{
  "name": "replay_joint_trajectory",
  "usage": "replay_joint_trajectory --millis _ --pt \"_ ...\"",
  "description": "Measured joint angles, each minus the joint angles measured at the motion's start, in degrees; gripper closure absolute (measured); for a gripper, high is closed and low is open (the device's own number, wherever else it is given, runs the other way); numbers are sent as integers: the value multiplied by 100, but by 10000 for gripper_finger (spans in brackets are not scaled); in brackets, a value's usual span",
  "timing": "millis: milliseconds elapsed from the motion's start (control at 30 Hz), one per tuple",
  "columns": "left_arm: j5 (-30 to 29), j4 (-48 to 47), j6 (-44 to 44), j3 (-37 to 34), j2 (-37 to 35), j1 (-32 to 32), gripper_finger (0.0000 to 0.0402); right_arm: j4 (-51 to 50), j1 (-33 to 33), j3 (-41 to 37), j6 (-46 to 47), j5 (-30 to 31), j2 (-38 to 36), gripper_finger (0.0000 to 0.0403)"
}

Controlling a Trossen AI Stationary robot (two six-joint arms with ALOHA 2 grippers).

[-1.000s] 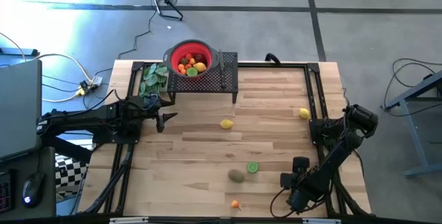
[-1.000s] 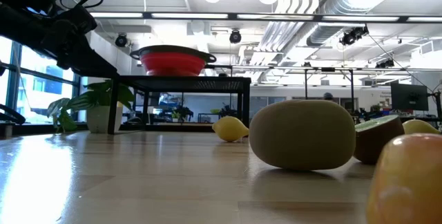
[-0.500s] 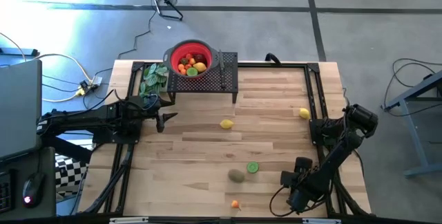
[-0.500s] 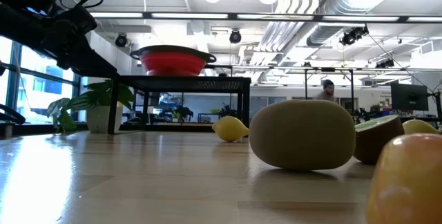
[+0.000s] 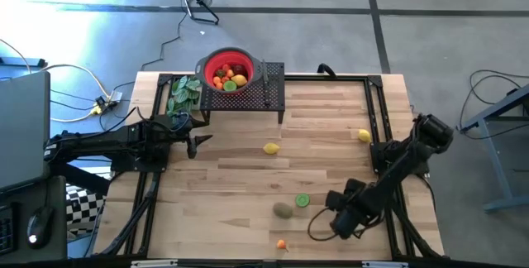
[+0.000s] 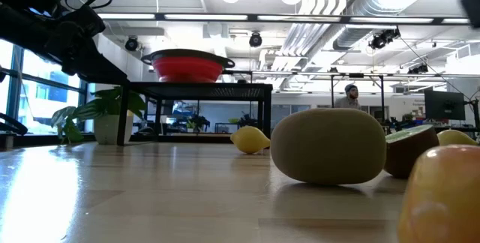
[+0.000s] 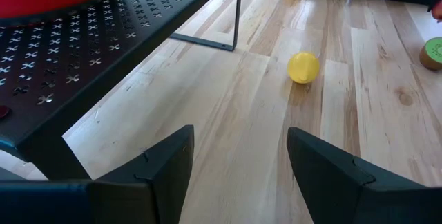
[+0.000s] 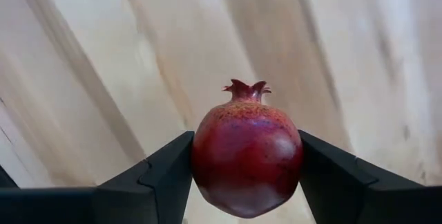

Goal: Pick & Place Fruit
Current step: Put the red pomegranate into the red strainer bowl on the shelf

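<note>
We see a pomegranate (image 8: 246, 157), speckled deep red with a small crown, clamped in the right end effector (image 5: 337, 221) just beside the kiwi half (image 5: 302, 201). The left end effector (image 7: 238, 165) gapes near the rack (image 5: 269, 83).

1. Fruits in red bowl (image 5: 229, 73): small but can be told apart in high view.
2. Orange fruit (image 6: 442, 194): cut off by low view's edge.
3. Kiwi half (image 6: 411, 148): partly hidden behind whole kiwi (image 6: 328, 145).
4. Wood under pomegranate (image 8: 246, 157): blurred.
</note>
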Motion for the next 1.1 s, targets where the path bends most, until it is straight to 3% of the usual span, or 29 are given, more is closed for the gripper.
replay_joint_trajectory --millis 267,500,767,1100 --pt "1 -2 22 0 2 0 174 365 -719 0 -427 734 -476 179" --pt "1 -2 22 0 2 0 174 1241 -1565 0 -1343 1480 -734 179" --pt "1 -2 22 0 2 0 174 2854 -2577 0 -3160 2237 -853 179" --pt "1 -2 24 0 0 0 174 5952 -3833 0 -6197 2866 -853 179"
